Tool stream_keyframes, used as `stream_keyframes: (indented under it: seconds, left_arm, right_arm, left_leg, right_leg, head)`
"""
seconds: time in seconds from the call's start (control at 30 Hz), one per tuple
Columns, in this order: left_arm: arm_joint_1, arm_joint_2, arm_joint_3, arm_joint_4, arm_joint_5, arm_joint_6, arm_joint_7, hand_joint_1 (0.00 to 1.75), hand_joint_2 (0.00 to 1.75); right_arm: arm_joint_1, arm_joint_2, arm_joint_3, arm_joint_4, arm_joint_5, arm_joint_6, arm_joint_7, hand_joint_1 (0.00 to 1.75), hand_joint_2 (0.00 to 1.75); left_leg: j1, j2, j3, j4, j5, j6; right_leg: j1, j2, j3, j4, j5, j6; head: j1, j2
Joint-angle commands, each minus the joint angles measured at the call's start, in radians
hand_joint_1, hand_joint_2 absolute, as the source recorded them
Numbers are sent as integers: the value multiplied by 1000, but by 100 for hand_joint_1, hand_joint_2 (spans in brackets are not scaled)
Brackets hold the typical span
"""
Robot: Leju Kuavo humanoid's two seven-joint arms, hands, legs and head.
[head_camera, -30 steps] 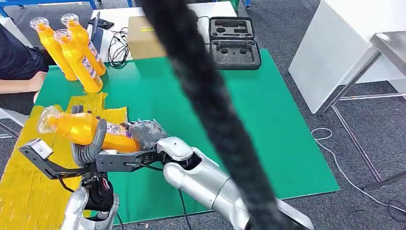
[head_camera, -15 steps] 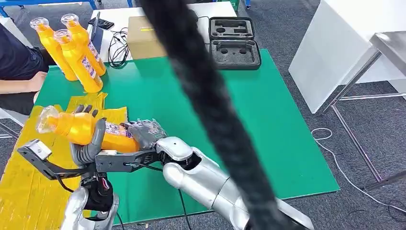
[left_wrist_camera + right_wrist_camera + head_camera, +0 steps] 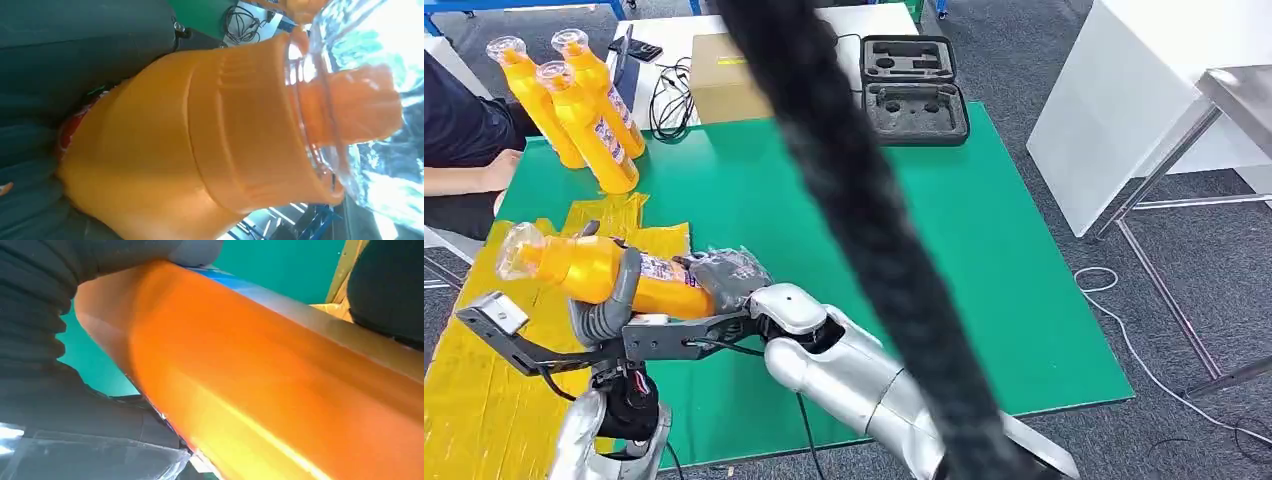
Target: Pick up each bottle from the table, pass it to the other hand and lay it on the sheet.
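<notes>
We see the table, covered in a green mat, taking up most of the head view, with a yellow sheet spread over its near left corner. A thick black cable hangs blurred across the middle of that view. At the far edge sit a brown cardboard box and, beside it, an open black foam-lined case. A person's arm in a dark sleeve rests at the table's left edge.

Three orange bottles with clear caps stand together near the far left corner, just beyond the sheet. A fourth orange bottle lies sideways in the air above the sheet, cap pointing left. The left robot hand wraps its fingers around the bottle's middle. The right robot hand sits at the bottle's base; its wrist view shows dark fingers against the orange body, so it appears to be gripping too, though we cannot be sure how firmly.
</notes>
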Motion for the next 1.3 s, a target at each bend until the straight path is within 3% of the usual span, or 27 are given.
stream_keyframes:
  seconds: [0.03, 0.07, 0.1, 0.13, 0.37, 0.8, 0.9, 1.17, 1.3]
  left_arm:
    - [-126, -23, 6, 50, 5, -18, 7, 175, 175]
    - [-127, -23, 10, 50, 5, -18, 7, 175, 175]
    - [-127, -23, 11, 49, 6, -19, 8, 175, 175]
    - [-126, -24, 13, 48, 7, -19, 8, 175, 175]
    - [-107, -21, 25, 34, 5, -24, 9, 175, 175]
    - [-95, -15, 34, 16, 3, -27, 9, 175, 175]
    - [-108, 0, 70, 0, -40, 1, -20, 175, 175]
    - [-134, 13, 121, 24, -80, 5, -15, 175, 175]
    - [-208, 74, 179, 124, -157, 63, -39, 175, 175]
  right_arm:
    - [34, -4, -21, 62, 70, -4, -28, 175, 175]
    - [33, -4, -50, 59, 75, -14, -29, 175, 175]
    - [36, -4, -72, 54, 62, -21, -35, 0, 175]
    - [31, -6, -97, 57, 67, -24, -30, 0, 0]
    - [66, -23, -214, -13, 80, -28, -54, 0, 0]
    - [95, -26, -246, -35, 90, -25, -58, 0, 0]
    - [136, -58, -278, -101, 38, 5, -117, 0, 0]
    - [182, -95, -297, -195, -1, 48, -130, 0, 0]
    - [246, -156, -336, -289, -42, 23, -151, 0, 0]
  left_leg:
    - [3, -5, 3, 0, -1, -3]
    - [3, -5, 4, 1, -1, -4]
    - [4, -6, 5, 2, -2, -5]
    - [3, -5, 3, 1, -1, -4]
    - [1, -4, 2, 0, -1, -3]
    - [2, -2, 2, 1, -1, -3]
    - [3, -3, 4, 1, -3, -5]
    - [4, -3, 7, 2, -4, -6]
    - [3, -3, 7, 1, -3, -6]
  right_leg:
    - [3, -7, 5, -1, -2, -1]
    - [3, -8, 7, -1, -3, -1]
    - [4, -9, 8, 0, -4, -1]
    - [3, -7, 6, -1, -2, -1]
    - [1, -5, 4, -1, -2, 0]
    - [2, -4, 4, 0, -2, -1]
    - [3, -5, 7, 0, -3, -1]
    - [4, -6, 10, 0, -5, -1]
    - [3, -6, 9, 0, -3, -1]
  head:
    - [0, 0]
    - [0, 0]
    - [0, 0]
    - [0, 0]
    - [0, 0]
    - [0, 0]
    - [0, 0]
    - [0, 0]
    - [0, 0]
